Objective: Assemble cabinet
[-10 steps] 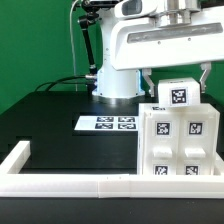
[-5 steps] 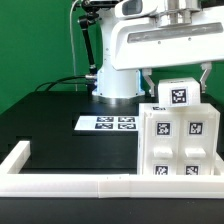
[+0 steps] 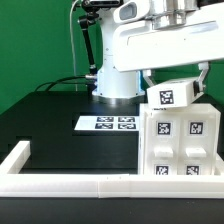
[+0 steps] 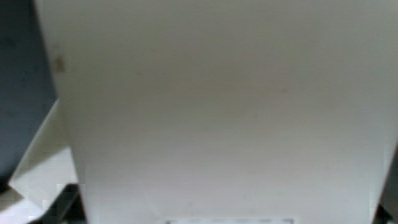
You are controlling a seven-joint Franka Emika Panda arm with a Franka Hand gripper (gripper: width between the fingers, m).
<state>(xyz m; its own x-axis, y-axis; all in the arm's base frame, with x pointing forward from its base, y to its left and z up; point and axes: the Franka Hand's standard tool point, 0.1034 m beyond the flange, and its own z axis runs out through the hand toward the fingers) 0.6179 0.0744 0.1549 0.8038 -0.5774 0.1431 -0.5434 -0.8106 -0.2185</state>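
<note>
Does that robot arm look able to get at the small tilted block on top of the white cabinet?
Likely yes: its fingers appear to grip the tilted block from both sides, above the cabinet, with nothing in between.

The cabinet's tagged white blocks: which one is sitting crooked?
The top block, alone above the rest of the cabinet. It leans sideways with its tag askew, while every block below it stands square.
</note>
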